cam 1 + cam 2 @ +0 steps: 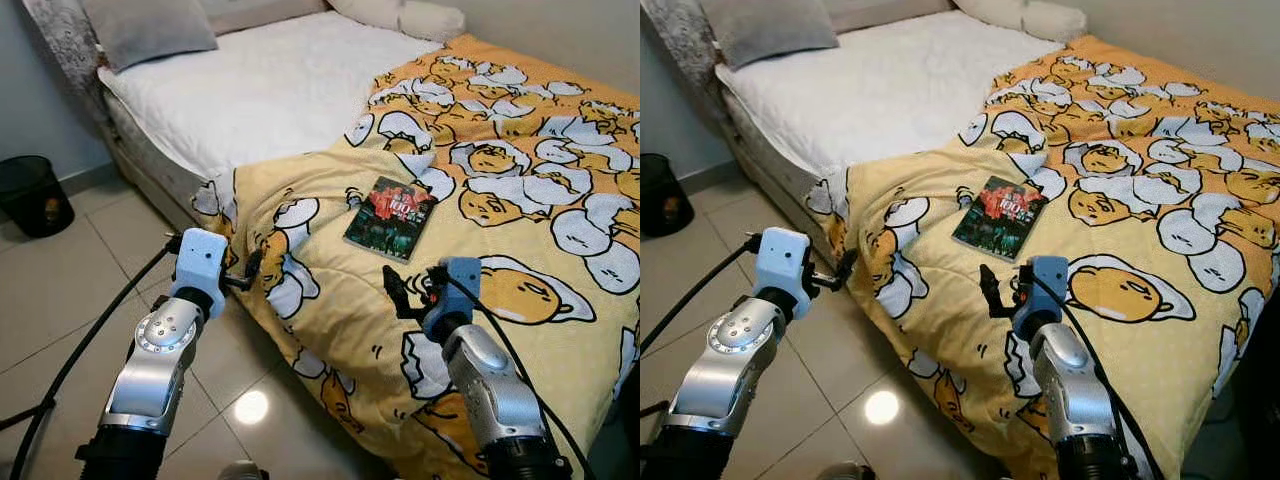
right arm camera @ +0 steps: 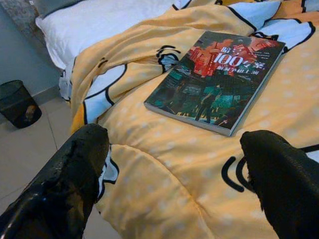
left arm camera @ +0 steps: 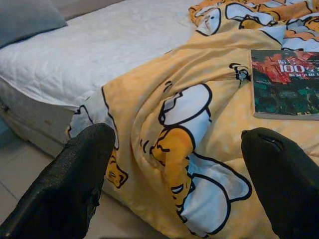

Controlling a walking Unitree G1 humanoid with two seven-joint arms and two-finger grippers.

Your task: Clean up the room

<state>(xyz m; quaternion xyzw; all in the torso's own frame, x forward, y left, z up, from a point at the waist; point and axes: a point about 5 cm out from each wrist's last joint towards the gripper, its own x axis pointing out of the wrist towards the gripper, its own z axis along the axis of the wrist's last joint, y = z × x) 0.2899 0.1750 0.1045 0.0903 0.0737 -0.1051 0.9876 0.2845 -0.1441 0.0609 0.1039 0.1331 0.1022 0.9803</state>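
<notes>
Both arms up in the foreground, nothing held.

Left to right:
- black waste bin [image 1: 33, 195] on the tile floor [image 1: 70, 290], against the wall, well apart from the bed [image 1: 260, 90]
- left gripper [image 1: 243, 277] hovers over the floor just off the bed's corner, near the hanging edge of the yellow duvet [image 1: 330, 300]. Wrist view: fingers [image 3: 75, 184] spread wide, empty
- book [image 1: 390, 216] lies flat on the duvet, dark cover with red print, near the foot-side edge, not touching either gripper
- right gripper [image 1: 408, 292] is over the duvet, just short of the book and below it in the head view. Wrist view: fingers [image 2: 70, 184] released, book centred between them but still ahead, no contact

Bed state: duvet bunched toward the robot's right, folded back, white mattress cover [image 1: 270, 85] exposed on the left half. Grey pillow [image 1: 145, 30] and white pillow [image 1: 405, 15] at the head end.

Progress, my read: early. Book not picked up yet, duvet not spread. Right arm looks lined up for the book, so that's likely the step in hand. Left to do: grab book, put it somewhere off the bed, straighten duvet. The bin holds something orange-brown.
</notes>
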